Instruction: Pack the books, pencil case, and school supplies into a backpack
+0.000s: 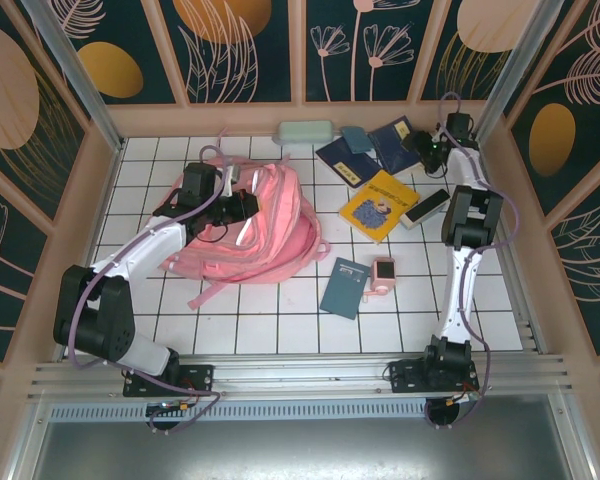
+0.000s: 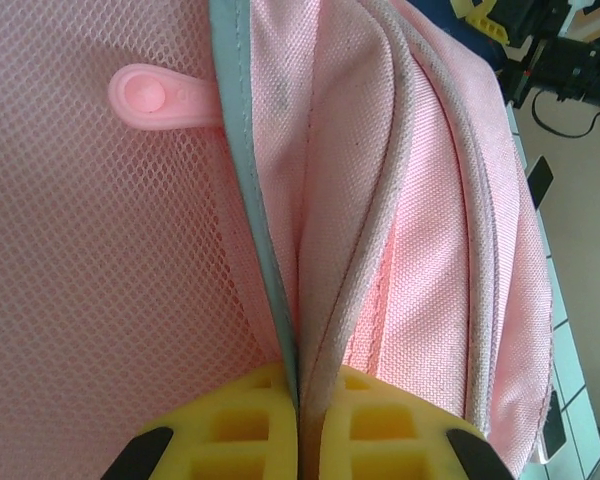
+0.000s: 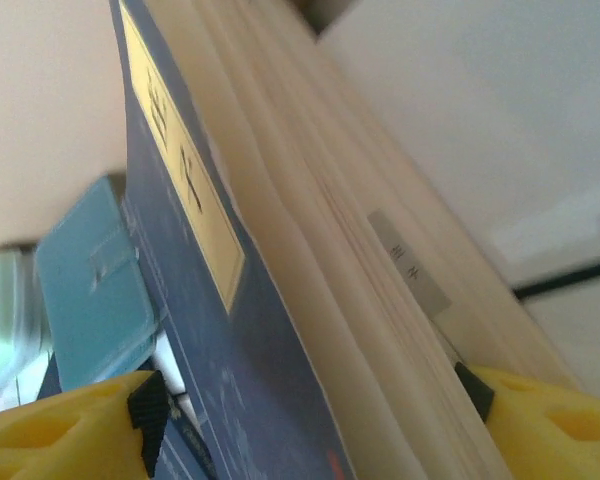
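Pink canvas is pinched flat between the closed yellow fingers of the left tool (image 2: 298, 425), which grips a piped seam of the backpack (image 1: 270, 235). Judging by the task, that hold serves to lift the edge and steady the bag so that its mouth can take things.

At the far right corner of the bench (image 1: 280, 320), the right tool (image 3: 310, 400) straddles a navy book (image 3: 260, 420), with the cover towards one finger and the page edges towards the other. Both pads sit close against it, but they are not yet clamping it.

That book lies well apart from the backpack. A second navy book (image 1: 342, 160) and the yellow book (image 1: 380, 205) lie between them, and the mint pencil case (image 1: 305, 132) rests by the far wall.
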Tool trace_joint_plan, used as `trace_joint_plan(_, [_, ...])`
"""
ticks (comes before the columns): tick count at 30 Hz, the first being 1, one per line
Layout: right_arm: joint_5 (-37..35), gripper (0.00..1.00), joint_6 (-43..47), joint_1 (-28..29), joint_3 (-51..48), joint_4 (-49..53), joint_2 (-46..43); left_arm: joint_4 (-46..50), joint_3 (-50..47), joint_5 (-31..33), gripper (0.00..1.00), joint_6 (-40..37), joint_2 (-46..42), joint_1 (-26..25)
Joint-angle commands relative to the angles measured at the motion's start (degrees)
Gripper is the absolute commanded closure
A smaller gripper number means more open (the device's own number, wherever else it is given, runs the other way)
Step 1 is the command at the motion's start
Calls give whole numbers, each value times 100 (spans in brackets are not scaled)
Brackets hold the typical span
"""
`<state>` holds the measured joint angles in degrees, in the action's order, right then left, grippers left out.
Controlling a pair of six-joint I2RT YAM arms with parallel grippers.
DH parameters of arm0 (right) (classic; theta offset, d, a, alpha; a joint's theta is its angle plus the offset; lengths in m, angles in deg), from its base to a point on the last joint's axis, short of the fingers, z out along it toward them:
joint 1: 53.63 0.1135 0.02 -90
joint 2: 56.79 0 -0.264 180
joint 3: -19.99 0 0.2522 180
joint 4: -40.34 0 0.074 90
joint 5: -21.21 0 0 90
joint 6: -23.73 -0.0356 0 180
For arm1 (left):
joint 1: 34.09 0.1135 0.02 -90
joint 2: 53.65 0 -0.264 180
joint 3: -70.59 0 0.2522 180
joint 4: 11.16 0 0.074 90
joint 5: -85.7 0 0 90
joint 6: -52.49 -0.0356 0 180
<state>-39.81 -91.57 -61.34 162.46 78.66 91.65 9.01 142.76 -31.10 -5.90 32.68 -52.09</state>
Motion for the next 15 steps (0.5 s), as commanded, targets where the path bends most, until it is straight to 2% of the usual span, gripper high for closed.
trace_joint_plan(1, [272,32,18,386,-1148,2,-683,-628,-64,-159,100,375,-129,-20])
trace_joint_plan(5, [295,38,-599,467,-2137,-816,-1300,-554,-49,34,100,522,-127,-20])
trace_joint_plan(15, [127,47,-1266,647,-1644,-1079,-1193,-826,-236,-178,100,1006,95,-29])
